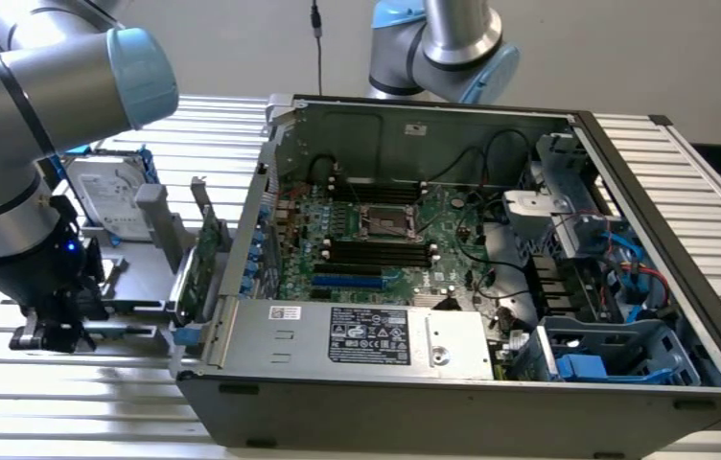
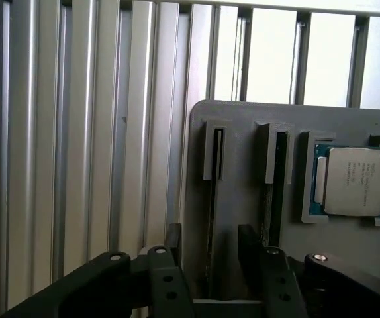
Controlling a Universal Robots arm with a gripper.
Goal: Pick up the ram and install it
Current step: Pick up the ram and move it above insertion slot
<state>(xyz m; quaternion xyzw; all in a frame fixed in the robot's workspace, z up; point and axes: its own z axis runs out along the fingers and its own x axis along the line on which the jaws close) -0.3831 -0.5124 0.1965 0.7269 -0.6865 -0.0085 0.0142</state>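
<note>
Claw (image 2: 210, 233) of black metal hangs low over the grey plastic slotted holder (image 2: 243, 126), jaws fairly wide and holding nothing. Between them, in the holder's outermost slot, the ram (image 2: 212, 192), a long thin dark circuit-board stick, stands on edge with a gap on either side. The holder's next slot keeps a green-edged board (image 2: 268, 199), and past that a square silver processor chip (image 2: 356, 180) lies in a recess. Beyond the holder runs the slatted aluminium surface (image 2: 57, 132); beside the holder stands the open grey computer case (image 1: 489, 402).
</note>
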